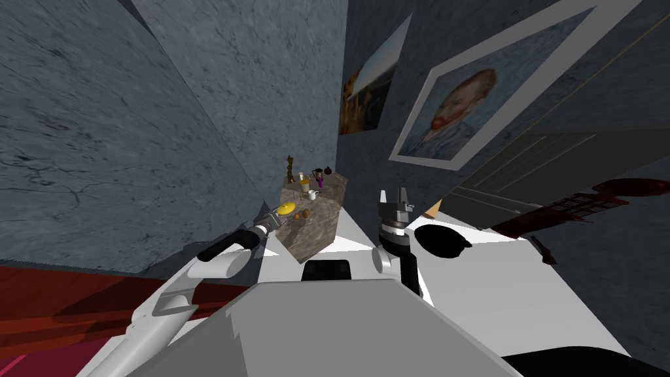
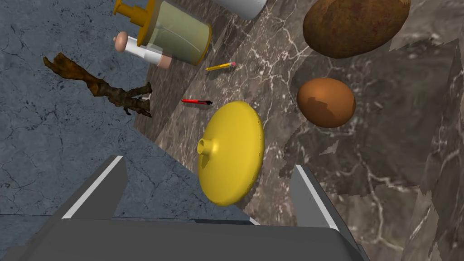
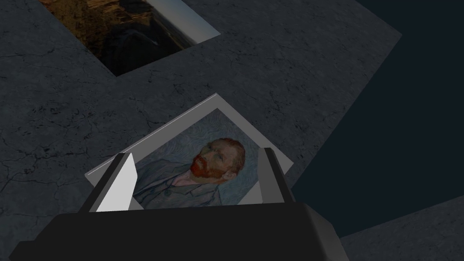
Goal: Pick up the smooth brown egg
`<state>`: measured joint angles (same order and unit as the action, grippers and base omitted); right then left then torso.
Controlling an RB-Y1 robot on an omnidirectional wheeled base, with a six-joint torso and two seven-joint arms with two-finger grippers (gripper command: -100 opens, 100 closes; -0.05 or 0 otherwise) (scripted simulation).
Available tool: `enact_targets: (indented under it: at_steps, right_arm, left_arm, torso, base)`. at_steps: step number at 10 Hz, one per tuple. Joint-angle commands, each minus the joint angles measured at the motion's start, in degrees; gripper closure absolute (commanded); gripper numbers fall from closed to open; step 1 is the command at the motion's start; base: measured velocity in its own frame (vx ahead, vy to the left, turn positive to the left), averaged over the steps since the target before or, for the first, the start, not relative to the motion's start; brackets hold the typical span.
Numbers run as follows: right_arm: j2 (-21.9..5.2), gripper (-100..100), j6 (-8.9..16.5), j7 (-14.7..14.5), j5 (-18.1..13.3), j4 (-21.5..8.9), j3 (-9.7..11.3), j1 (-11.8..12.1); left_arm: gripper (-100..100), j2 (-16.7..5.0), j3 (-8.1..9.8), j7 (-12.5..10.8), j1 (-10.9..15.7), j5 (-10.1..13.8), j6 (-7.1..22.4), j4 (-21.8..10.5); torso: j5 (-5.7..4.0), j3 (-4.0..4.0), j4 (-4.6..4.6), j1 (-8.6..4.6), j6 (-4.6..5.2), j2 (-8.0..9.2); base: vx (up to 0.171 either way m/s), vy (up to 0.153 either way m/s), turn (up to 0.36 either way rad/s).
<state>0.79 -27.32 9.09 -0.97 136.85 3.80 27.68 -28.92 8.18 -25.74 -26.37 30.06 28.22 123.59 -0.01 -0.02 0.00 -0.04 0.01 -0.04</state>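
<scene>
The smooth brown egg (image 2: 326,102) lies on a brown marbled top (image 2: 385,149), next to a bigger rough brown lump (image 2: 355,25). In the head view the egg (image 1: 296,217) is a small dot near the block's left edge. My left gripper (image 2: 204,190) is open and low over that edge (image 1: 279,218). A yellow domed lid (image 2: 232,152) sits beyond its fingertips. The egg lies farther out, just past the finger (image 2: 312,199) on its side. My right gripper (image 1: 392,196) is raised beside the block, open and holding nothing (image 3: 195,181).
Farther back on the top stand a pump bottle (image 2: 174,31), a pencil (image 2: 220,66), a red pen (image 2: 196,102) and a brown figurine (image 2: 104,88). The marbled block (image 1: 314,229) stands in a corner between grey walls. A white surface (image 1: 523,288) lies to the right.
</scene>
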Motion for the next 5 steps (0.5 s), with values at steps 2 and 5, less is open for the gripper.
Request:
enact_targets:
  at_steps: [2, 5]
  right_arm:
    - [0.0, 0, 0.0, 0.0, 0.0, 0.0, 0.0, 0.0]
    - [0.0, 0, 0.0, 0.0, 0.0, 0.0, 0.0, 0.0]
  left_arm:
    - [-100, -2.2, 1.11, -3.4, 0.6, 2.3, 4.8, -0.8]
    - [-100, -3.7, 1.9, -5.5, 0.8, 3.9, 9.5, -1.2]
  torso:
    - [0.0, -0.01, 0.0, -0.01, -0.01, -0.01]
    - [0.0, -0.05, -0.02, -0.02, 0.0, -0.08]
  base:
    - [0.015, -0.017, -0.069]
    - [0.026, -0.015, -0.057]
